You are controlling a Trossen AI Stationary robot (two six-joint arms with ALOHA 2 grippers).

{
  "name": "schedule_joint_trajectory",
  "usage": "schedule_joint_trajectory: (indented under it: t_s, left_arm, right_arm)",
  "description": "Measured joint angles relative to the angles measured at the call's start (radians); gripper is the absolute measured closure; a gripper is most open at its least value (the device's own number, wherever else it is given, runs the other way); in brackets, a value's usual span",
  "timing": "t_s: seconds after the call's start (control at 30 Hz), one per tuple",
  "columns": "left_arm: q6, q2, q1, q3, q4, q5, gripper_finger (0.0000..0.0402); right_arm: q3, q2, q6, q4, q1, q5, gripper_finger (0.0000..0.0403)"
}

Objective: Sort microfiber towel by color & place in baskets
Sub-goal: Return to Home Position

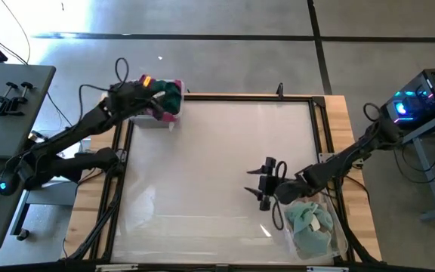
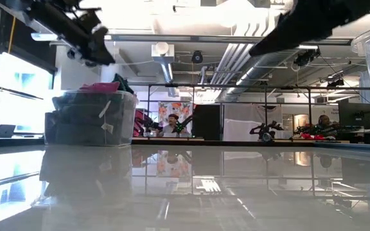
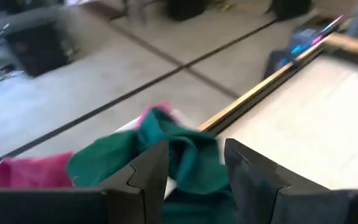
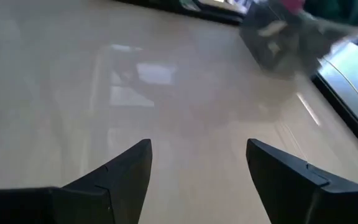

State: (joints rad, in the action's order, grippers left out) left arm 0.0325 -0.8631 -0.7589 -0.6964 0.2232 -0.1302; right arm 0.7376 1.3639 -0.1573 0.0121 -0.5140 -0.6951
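The small clear basket (image 1: 159, 119) (image 2: 92, 122) stands at the table's far left corner, heaped with a dark green towel (image 1: 172, 94) (image 3: 107, 165), a pink towel (image 3: 30, 171) and something yellow. My left gripper (image 1: 157, 97) (image 3: 196, 165) hovers over that heap, open, its fingers on either side of a fold of the green towel. The larger clear basket (image 1: 337, 236) sits at the near right corner and holds pale mint towels (image 1: 308, 223). My right gripper (image 1: 266, 183) (image 4: 197, 168) is open over bare table, just left of that basket.
A wooden frame with dark rails (image 1: 319, 128) borders the white table top. The middle of the table (image 1: 217, 166) lies between the two arms. A side table with clamps (image 1: 10, 98) stands beyond the left edge, and people sit at desks (image 2: 172, 125) far behind the table.
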Motion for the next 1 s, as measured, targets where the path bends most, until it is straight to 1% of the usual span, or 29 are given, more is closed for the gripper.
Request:
schedule_joint_trajectory:
  t_s: [0.1,0.17,0.23,0.3,0.37,0.43,0.57,0.63,0.7,0.73,0.83,1.0]
  left_arm:
    - [-0.02,0.058,0.037,0.0,-0.001,0.049,0.026]
    - [-0.022,0.083,0.064,0.0,-0.001,0.076,0.0262]
    - [-0.021,0.098,0.09,0.003,-0.006,0.089,0.0263]
    - [-0.007,0.105,0.112,0.015,-0.008,0.093,0.0263]
    - [0.003,0.105,0.13,0.032,-0.013,0.092,0.0263]
    - [0.003,0.105,0.145,0.06,-0.033,0.092,0.0263]
    - [0.004,0.103,0.161,0.117,-0.116,0.092,0.0263]
    - [0.004,0.103,0.166,0.146,-0.169,0.093,0.0264]
    - [0.005,0.103,0.166,0.166,-0.196,0.093,0.0264]
    - [0.005,0.103,0.166,0.173,-0.2,0.093,0.0264]
    - [0.005,0.103,0.166,0.192,-0.203,0.093,0.0264]
    - [-0.002,0.103,0.166,0.221,-0.21,0.093,0.0264]
  right_arm:
    - [0.0,-0.047,0.07,-0.022,0.021,0.057,0.0161]
    - [0.0,-0.09,0.115,-0.041,0.035,0.075,0.0175]
    - [0.0,-0.138,0.16,-0.042,0.052,0.08,0.019]
    - [-0.027,-0.201,0.192,-0.068,0.082,0.134,0.0204]
    - [-0.094,-0.282,0.211,-0.138,0.125,0.224,0.0217]
    - [-0.189,-0.37,0.21,-0.25,0.176,0.312,0.0227]
    - [-0.365,-0.532,0.188,-0.546,0.272,0.365,0.0242]
    - [-0.422,-0.609,0.199,-0.593,0.321,0.424,0.0246]
    - [-0.458,-0.701,0.159,-0.546,0.372,0.471,0.0247]
    - [-0.465,-0.751,0.132,-0.512,0.397,0.476,0.0247]
    - [-0.472,-0.913,0.104,-0.359,0.458,0.523,0.0247]
    - [-0.473,-1.14,0.042,-0.176,0.506,0.62,0.0247]
